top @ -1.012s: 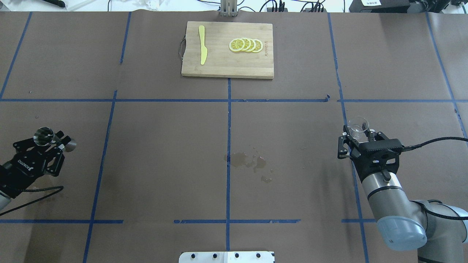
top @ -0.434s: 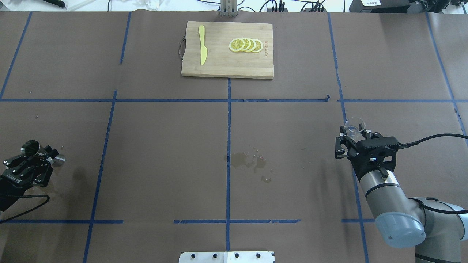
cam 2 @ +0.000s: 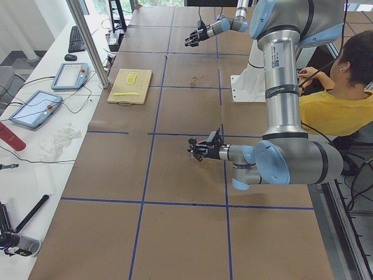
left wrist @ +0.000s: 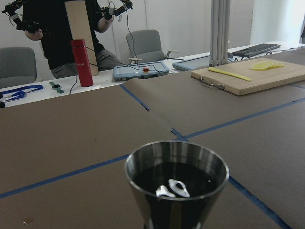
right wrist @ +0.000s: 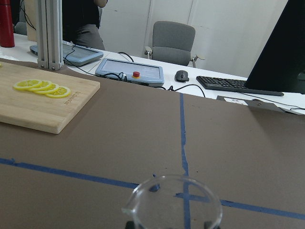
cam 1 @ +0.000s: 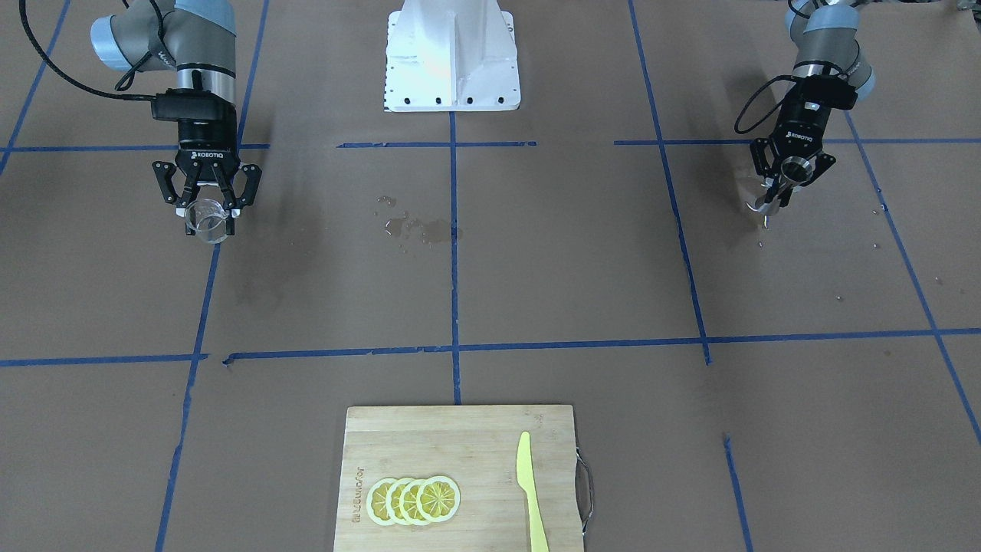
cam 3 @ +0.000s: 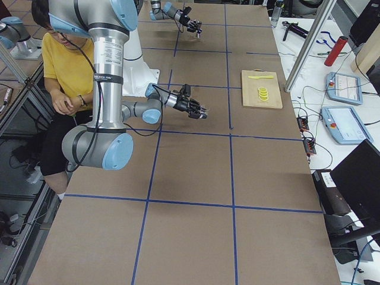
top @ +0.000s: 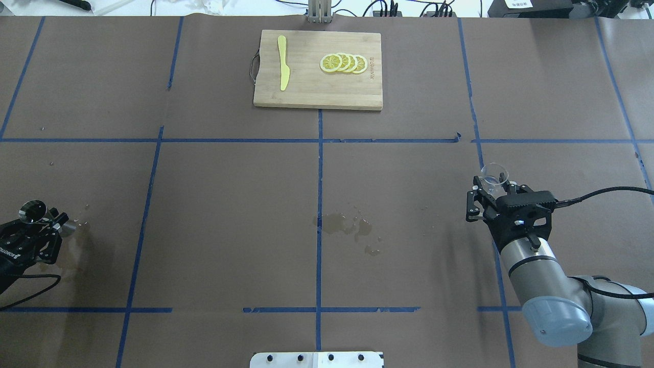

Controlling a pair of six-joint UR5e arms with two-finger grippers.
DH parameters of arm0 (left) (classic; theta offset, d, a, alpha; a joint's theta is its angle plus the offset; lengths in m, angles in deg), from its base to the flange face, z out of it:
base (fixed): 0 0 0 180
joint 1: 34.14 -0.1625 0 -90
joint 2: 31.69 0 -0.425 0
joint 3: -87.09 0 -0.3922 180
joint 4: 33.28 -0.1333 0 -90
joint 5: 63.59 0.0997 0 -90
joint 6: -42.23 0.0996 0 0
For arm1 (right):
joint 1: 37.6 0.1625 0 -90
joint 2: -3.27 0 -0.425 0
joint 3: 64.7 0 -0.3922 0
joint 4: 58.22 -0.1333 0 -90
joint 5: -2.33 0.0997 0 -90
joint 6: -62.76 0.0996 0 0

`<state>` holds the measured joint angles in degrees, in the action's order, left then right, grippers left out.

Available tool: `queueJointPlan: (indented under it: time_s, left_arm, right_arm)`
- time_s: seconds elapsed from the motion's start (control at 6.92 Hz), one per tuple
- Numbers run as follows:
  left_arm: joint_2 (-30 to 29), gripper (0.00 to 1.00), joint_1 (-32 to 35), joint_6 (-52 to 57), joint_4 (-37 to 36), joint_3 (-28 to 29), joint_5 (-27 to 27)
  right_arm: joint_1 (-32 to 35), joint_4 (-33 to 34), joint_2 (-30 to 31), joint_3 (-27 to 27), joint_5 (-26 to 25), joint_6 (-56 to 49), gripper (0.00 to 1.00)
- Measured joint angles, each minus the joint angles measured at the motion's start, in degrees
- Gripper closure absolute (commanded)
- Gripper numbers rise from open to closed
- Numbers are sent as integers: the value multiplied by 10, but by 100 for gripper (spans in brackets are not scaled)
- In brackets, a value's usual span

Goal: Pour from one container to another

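My right pincer [top: 491, 190] grasps the glass cup [top: 494, 175], upright and seemingly empty, at the overhead frame's right. My left pincer [top: 48, 223], far left, clenches the steel jigger [left wrist: 209, 164] level, so its dark liquid [left wrist: 152, 179] won't slop. A puddle [top: 347, 225] lies centre.

"ROBOTIQ" stands in white on the black body of the right gripper [cam 1: 208, 222], just above its jaws. The cutting board [cam 1: 475, 460] bears a burnt-in mark beside the lemon slices [cam 1: 414, 500], too small to read.
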<state>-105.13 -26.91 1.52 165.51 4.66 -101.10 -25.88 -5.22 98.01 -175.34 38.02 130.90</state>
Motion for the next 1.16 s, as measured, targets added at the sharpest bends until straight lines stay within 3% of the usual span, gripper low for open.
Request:
queueJointPlan:
  time_s: [1.16]
  left_arm:
    - [-1, 100, -78, -106, -24, 4, 86]
  right_arm:
    - [-1, -1, -9, -4, 0, 1, 100]
